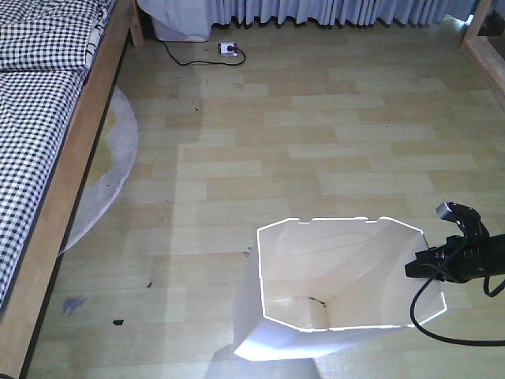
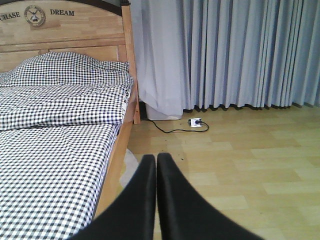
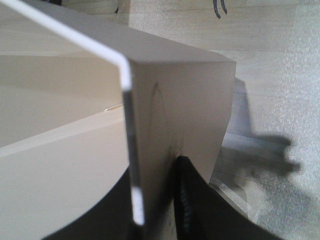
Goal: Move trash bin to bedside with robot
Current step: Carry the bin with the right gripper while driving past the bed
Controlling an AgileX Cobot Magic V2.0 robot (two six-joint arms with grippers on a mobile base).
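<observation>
Looking from the left, we see one bed [image 1: 47,118], cut off by the picture's edge, with one round rug [image 1: 110,170] partly hidden under it. The left gripper [image 2: 156,159] has its fingers pressed together on nothing. One white trash bin [image 1: 316,260], thin-walled, octagonal-rimmed and tapering, stands well apart from the bed. The right gripper [image 1: 417,267] seems to pinch its right wall, though its tips are blurred.

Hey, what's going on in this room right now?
The right gripper is clamped on the right rim of the white trash bin, one finger on each side of the wall. The bin stands on the wooden floor, well apart from the bed at the left. The left gripper is shut on nothing, facing the curtains.
</observation>
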